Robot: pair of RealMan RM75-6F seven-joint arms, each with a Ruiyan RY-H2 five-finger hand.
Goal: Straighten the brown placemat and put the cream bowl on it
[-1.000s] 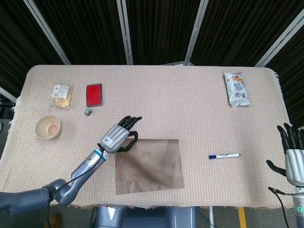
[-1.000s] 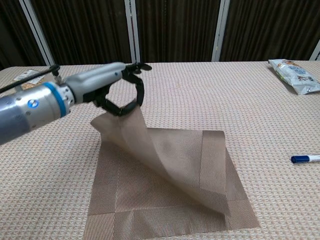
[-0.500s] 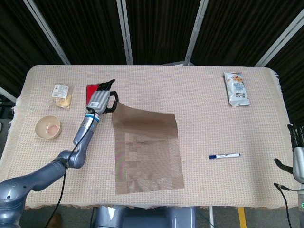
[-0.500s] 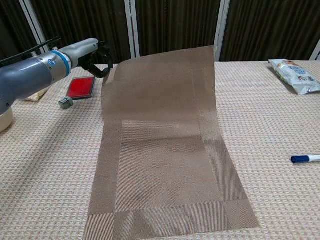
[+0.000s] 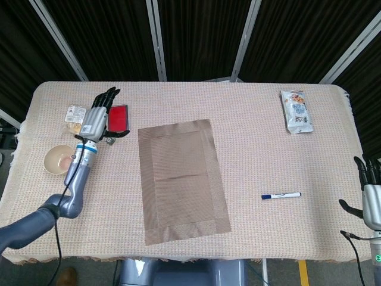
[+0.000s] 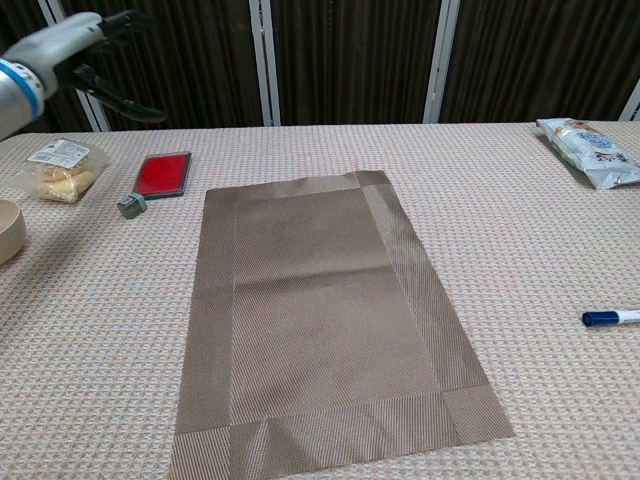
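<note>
1. The brown placemat [image 5: 181, 180] lay unfolded and flat on the woven beige tablecloth [image 5: 256, 143], a ribbed rectangle with a darker border, slightly skewed to the table edge.
2. The cream bowl [image 5: 59, 159], round and smooth, sat near the table's left edge, well apart from the placemat.
3. The left hand [image 5: 97, 117] hovered with fingers spread, grasping nothing, above a red rectangular case [image 5: 118, 118] and a small grey cube [image 6: 131, 205].
4. The right hand [image 5: 370, 193] was released, fingers apart, off the right edge.
5. A crinkled snack packet [image 5: 296, 111] and a blue-capped marker [image 5: 281, 195] lay to the right.
</note>
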